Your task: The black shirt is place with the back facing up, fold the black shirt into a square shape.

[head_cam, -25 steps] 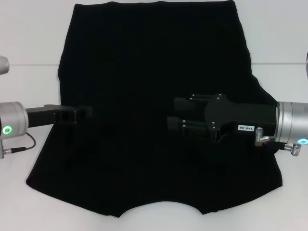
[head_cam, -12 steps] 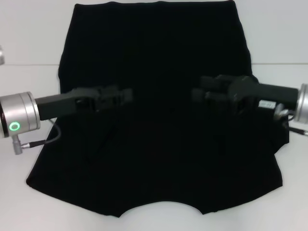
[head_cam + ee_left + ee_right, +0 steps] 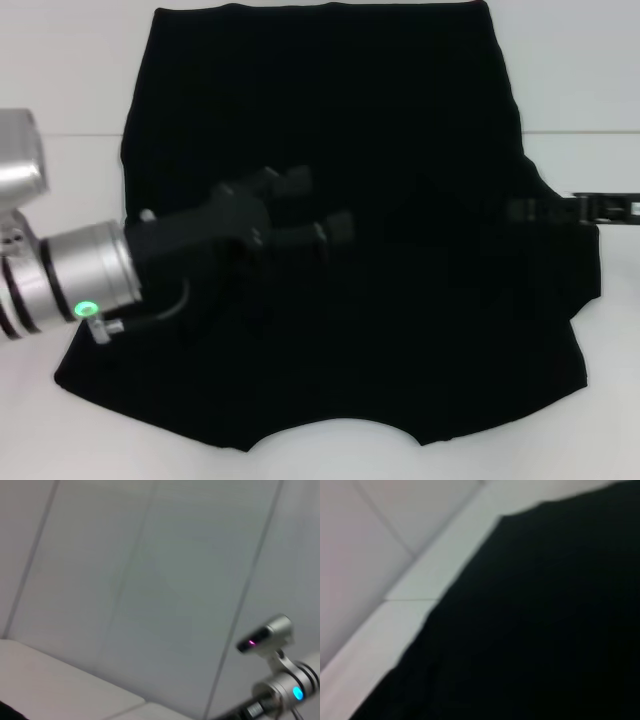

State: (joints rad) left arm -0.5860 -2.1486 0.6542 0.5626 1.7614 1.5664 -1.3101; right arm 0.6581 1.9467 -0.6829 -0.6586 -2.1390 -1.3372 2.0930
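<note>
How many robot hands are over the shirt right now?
2. The left hand is above the shirt's middle, left of centre. The right hand reaches in from the right edge, dark against the fabric, so its tip is hard to make out.

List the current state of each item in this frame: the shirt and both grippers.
Large plain black fabric shirt: spread flat on the white table, curved neckline toward the robot, a side part still sticking out at the right edge, not yet a square.
Left gripper: above the shirt's middle-left, fingers apart, holding nothing.
Right gripper: at the shirt's right edge, dark against the fabric.
</note>
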